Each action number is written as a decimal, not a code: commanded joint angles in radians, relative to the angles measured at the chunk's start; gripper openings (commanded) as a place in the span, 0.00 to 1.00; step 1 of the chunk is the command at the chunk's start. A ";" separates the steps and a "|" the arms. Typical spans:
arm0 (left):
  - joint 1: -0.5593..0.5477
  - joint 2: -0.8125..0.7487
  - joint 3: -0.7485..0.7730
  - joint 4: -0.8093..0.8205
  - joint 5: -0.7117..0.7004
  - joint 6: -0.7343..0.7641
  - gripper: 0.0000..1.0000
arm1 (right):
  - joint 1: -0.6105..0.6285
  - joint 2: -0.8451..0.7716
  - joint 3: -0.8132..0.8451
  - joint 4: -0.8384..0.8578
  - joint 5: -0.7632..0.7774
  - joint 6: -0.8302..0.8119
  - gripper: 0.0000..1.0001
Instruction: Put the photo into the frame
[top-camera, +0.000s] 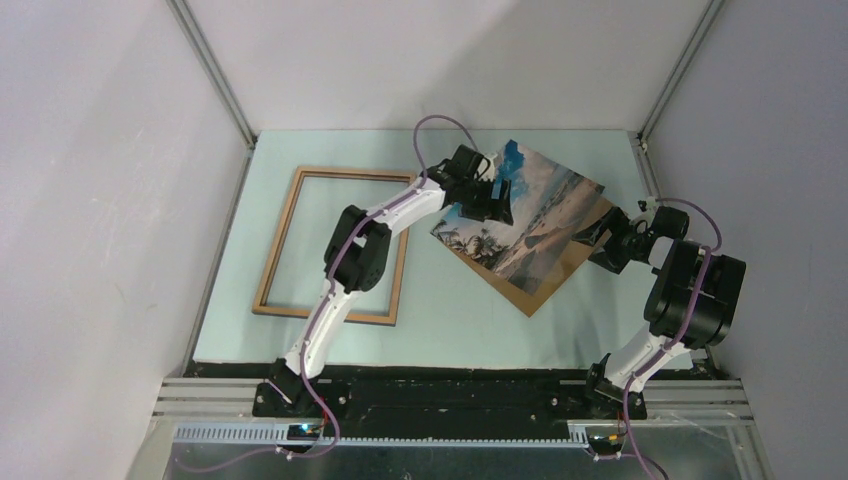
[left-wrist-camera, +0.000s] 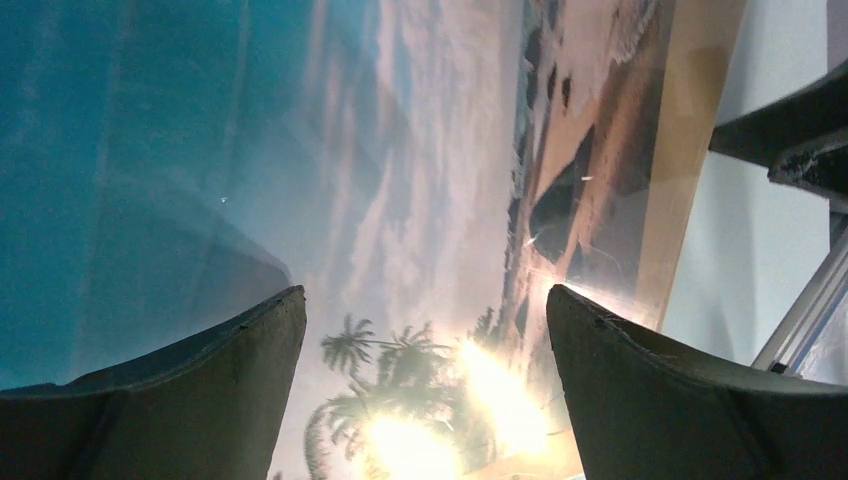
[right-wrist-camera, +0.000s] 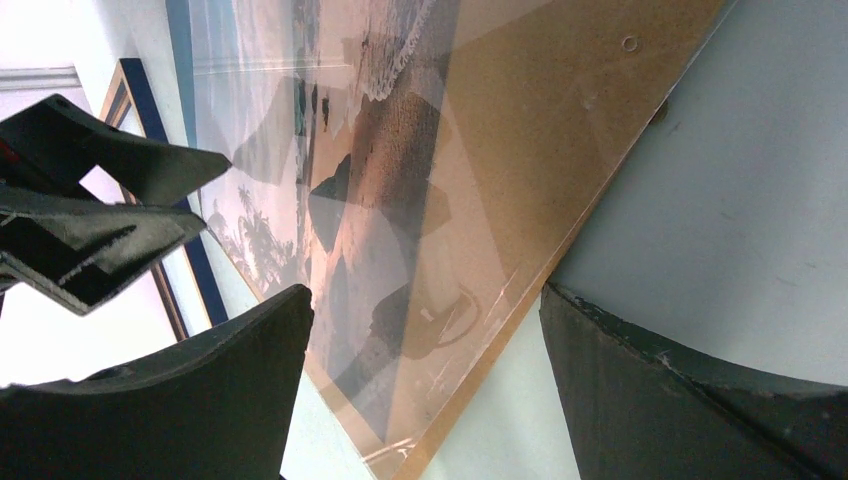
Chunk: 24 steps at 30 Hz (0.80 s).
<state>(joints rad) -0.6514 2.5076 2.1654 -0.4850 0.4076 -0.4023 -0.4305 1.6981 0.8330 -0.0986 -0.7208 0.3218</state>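
Note:
The photo (top-camera: 545, 205), a beach print with blue sky and palms, lies tilted on a brown backing board (top-camera: 545, 290) at mid-right of the table. My left gripper (top-camera: 498, 200) is open just above the photo's left part; in the left wrist view (left-wrist-camera: 425, 330) its fingers straddle the palm trees of the photo (left-wrist-camera: 400, 180) and hold nothing. My right gripper (top-camera: 593, 236) is open at the board's right edge; in the right wrist view (right-wrist-camera: 425, 320) it hangs above the board's corner (right-wrist-camera: 560, 120), with the photo (right-wrist-camera: 340, 150) beyond. The frame (top-camera: 335, 245) lies flat at the left, empty.
The pale green table (top-camera: 450, 320) is closed in by white walls with metal posts (top-camera: 215, 70). The frame's blue rail (right-wrist-camera: 150, 110) and my left gripper's fingers (right-wrist-camera: 90, 220) show in the right wrist view. The right gripper's dark body (left-wrist-camera: 800, 140) shows in the left wrist view.

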 joint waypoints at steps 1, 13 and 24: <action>-0.046 -0.055 -0.053 -0.091 0.018 -0.003 0.96 | -0.016 0.018 0.006 -0.046 0.055 -0.011 0.88; -0.033 -0.159 -0.030 -0.093 -0.314 0.160 1.00 | -0.036 -0.057 0.005 -0.122 0.129 -0.060 0.88; 0.015 -0.133 -0.101 -0.093 -0.388 0.089 0.98 | -0.033 -0.066 0.006 -0.149 0.118 -0.070 0.88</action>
<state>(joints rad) -0.6460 2.4187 2.0937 -0.5808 0.0727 -0.2924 -0.4606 1.6451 0.8330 -0.2066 -0.6327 0.2749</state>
